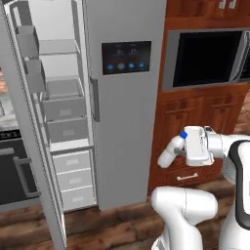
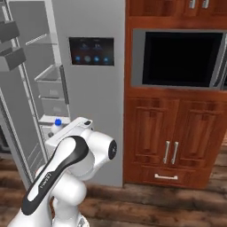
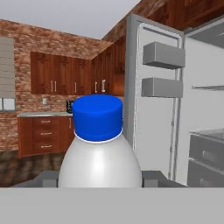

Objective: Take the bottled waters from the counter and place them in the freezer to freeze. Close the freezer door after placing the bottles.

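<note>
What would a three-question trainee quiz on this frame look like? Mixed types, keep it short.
1. True or false: the freezer door is shut.
2. What does the gripper hold? A) a mug B) a bottled water C) nothing
3. Fill in: the bottle's cap is ____.

Key:
1. False, it stands open, and shelves and drawers of the freezer show.
2. B
3. blue

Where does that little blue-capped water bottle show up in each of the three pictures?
Left base view: bottle right of centre, in the gripper.
Right base view: blue cap peeks over the arm, lower left.
Hand view: bottle bottom centre.
Shared landmark: open freezer door.
</note>
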Controlling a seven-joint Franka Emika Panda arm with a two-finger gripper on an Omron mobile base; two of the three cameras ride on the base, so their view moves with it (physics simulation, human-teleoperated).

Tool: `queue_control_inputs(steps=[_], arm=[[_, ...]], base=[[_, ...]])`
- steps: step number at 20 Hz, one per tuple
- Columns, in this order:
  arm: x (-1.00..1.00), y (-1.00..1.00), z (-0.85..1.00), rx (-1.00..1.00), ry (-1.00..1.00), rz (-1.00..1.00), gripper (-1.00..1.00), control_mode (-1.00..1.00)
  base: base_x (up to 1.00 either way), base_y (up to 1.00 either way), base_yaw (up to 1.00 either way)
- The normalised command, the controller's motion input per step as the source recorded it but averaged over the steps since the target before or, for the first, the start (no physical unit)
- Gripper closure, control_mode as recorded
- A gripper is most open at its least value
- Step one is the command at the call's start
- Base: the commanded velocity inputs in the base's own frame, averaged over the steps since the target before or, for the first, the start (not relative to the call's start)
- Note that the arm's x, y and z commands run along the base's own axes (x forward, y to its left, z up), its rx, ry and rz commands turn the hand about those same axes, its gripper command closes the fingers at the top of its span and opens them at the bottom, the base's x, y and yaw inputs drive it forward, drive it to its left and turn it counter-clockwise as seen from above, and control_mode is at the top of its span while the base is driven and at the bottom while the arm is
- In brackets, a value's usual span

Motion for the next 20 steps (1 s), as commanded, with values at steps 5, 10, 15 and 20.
queue_control_inputs(steps=[5, 10, 15, 20], arm=[[0.00, 0.00, 0.00, 0.00, 0.00, 0.00, 1.00, 1.00], [0.00, 0.00, 0.00, 0.00, 0.00, 0.00, 1.00, 1.00], [0.00, 0.00, 0.00, 0.00, 0.00, 0.00, 1.00, 1.00], [0.00, 0.00, 0.00, 0.00, 0.00, 0.00, 1.00, 1.00]], base=[[0.58, 0.36, 0.11], [0.55, 0.38, 0.10], [0.39, 0.51, 0.09], [0.21, 0.52, 0.09]])
